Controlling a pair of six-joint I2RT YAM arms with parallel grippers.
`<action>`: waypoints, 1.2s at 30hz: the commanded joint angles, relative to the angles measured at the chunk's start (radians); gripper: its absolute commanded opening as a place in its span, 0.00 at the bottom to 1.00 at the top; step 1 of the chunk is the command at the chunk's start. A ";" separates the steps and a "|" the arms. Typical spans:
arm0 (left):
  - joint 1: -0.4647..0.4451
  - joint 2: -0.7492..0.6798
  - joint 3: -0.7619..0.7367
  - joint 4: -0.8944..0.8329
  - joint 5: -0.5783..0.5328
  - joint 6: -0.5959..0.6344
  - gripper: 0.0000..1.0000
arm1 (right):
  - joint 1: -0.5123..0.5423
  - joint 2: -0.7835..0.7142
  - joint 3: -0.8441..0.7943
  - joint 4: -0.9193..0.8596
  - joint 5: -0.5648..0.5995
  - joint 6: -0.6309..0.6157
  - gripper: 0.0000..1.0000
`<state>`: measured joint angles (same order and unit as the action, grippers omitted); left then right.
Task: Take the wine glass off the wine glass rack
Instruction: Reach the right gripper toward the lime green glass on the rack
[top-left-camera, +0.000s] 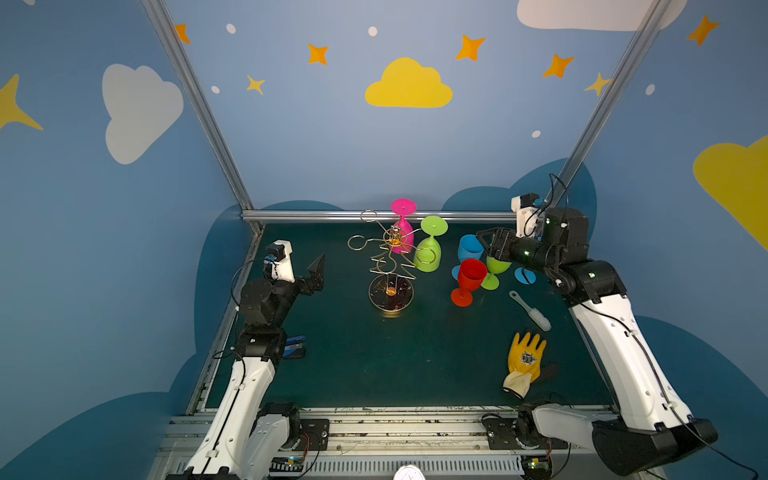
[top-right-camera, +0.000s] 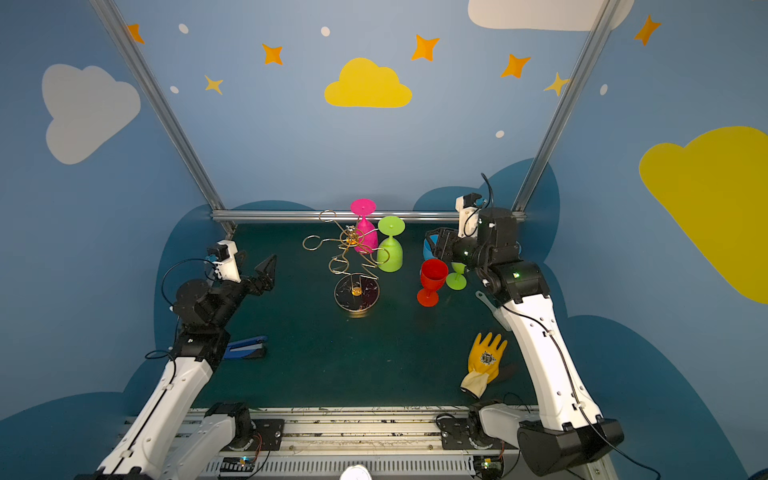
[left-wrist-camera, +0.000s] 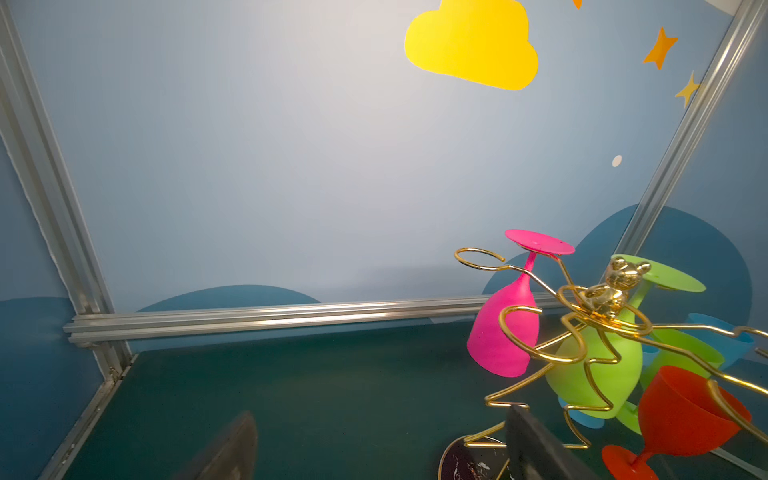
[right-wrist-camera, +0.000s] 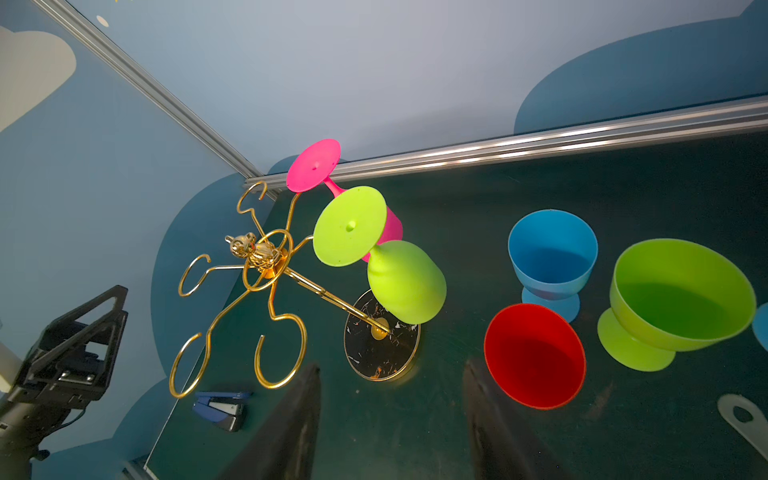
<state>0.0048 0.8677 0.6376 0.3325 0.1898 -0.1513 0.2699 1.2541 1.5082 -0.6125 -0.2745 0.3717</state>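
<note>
Left jaws wide, right jaws narrower, both empty; pink wine glass upside-down on wine glass rack.

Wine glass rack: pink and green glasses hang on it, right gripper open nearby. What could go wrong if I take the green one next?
1. The rack is thin wire on a small round base; tugging the hanging green glass sideways could tip it or shake the pink glass loose.
2. The right gripper is close to a standing red glass; swinging low toward the rack may knock it over.
</note>
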 joint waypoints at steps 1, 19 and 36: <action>0.003 -0.006 0.012 0.015 0.018 -0.031 0.92 | -0.003 0.039 0.011 0.046 -0.069 0.055 0.55; -0.016 0.007 0.022 -0.012 0.005 -0.014 0.92 | 0.067 0.315 0.063 0.270 -0.122 0.155 0.52; -0.019 -0.013 0.020 -0.013 -0.006 -0.020 0.92 | 0.077 0.366 0.080 0.301 -0.118 0.188 0.43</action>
<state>-0.0116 0.8734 0.6376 0.3256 0.1871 -0.1757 0.3504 1.6268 1.5726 -0.3336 -0.3973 0.5503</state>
